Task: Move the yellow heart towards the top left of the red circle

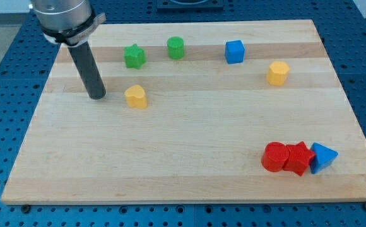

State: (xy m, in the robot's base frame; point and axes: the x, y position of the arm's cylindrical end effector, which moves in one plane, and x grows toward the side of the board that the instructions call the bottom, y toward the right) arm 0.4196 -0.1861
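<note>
my tip is seen resting on the wooden board, with no jaws to open or close, and nothing is held. the yellow heart lies just to the view's right of my tip, apparently not touching. far toward the view's bottom right, the red circle is pressed against a red star, with a blue triangle beyond. above my tip's right are a green star, green cylinder, blue cube and yellow hexagon.

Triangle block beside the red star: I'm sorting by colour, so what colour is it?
Blue triangle, clearest in the camera view, bottom right.
</note>
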